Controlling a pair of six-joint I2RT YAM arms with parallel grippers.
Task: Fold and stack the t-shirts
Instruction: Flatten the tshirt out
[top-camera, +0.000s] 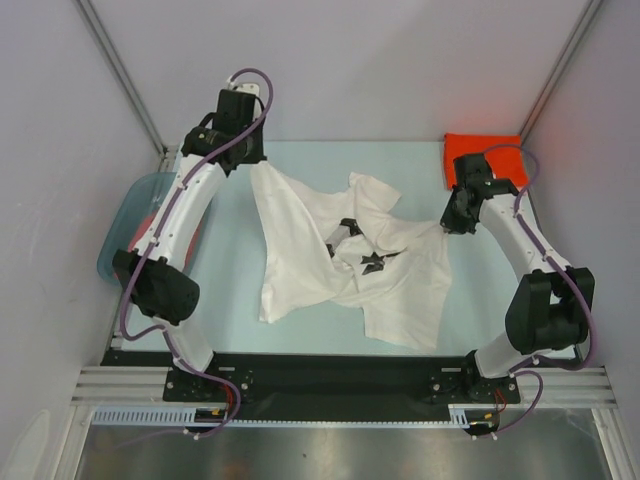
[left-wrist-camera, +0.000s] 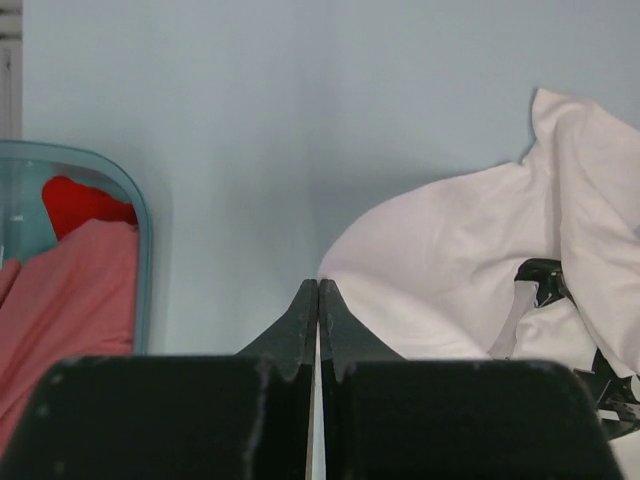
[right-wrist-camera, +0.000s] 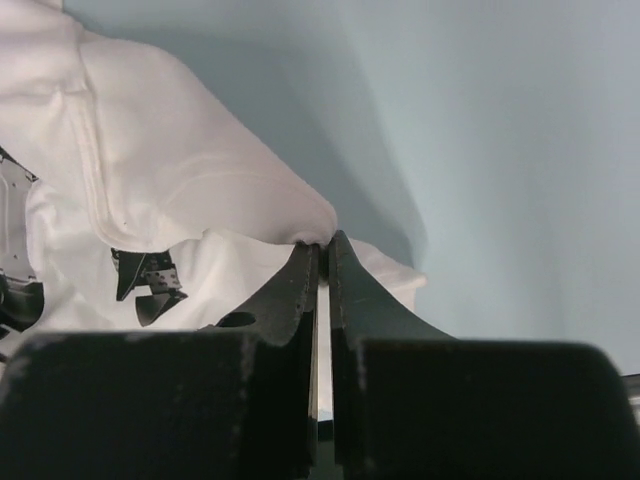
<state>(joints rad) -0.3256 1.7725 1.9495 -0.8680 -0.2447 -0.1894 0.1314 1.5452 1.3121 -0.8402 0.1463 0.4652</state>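
Clamped on white t-shirt: left gripper at far corner, right gripper at right edge. Crumpled mid-table, black prints showing. Pale blue table, grey walls; orange-red t-shirt folded far right.

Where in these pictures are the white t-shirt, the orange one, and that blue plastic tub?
white t-shirt (top-camera: 292, 255): top view, plain cloth of its left half.
orange-red t-shirt (top-camera: 482, 147): top view, middle of the cloth.
blue-grey basin (top-camera: 118, 232): top view, its outer wall.
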